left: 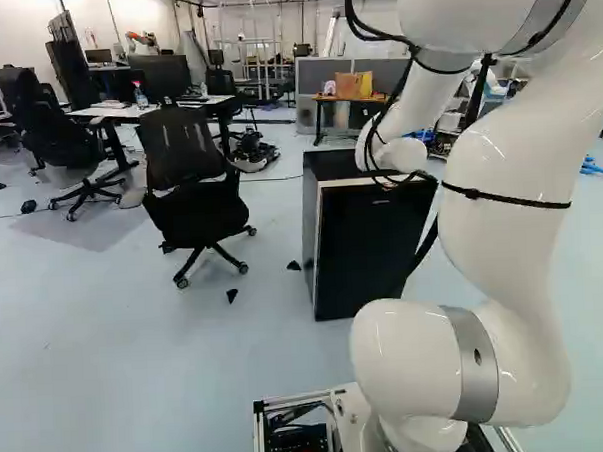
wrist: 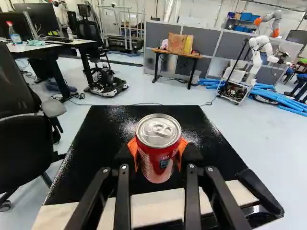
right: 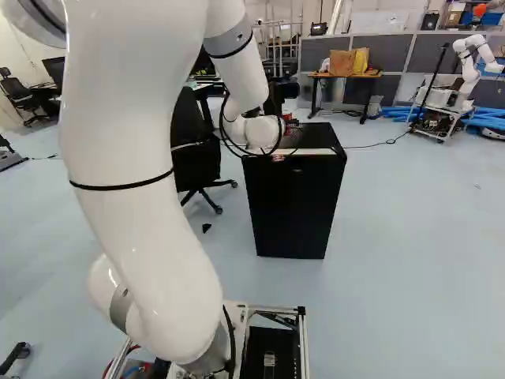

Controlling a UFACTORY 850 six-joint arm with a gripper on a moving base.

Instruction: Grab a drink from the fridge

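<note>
The black fridge (left: 368, 248) stands ahead of the arm, its front showing no open gap; its black top (wrist: 103, 139) has a pale strip along the near edge. Over that top, my gripper (right: 292, 133) is partly covered by the white wrist in the right base view. In the wrist view the gripper (wrist: 158, 155) is shut on a red drink can (wrist: 156, 165), an orange pad against either side. The can is upright with its silver lid uppermost. Whether its base touches the fridge top cannot be told.
A black office chair (left: 192, 186) stands beside the fridge, with desks (left: 141, 111) behind it. Beyond are a small table (right: 345, 76) with bags, grey partitions, blue tubes (right: 485, 118) and another robot (right: 467, 71).
</note>
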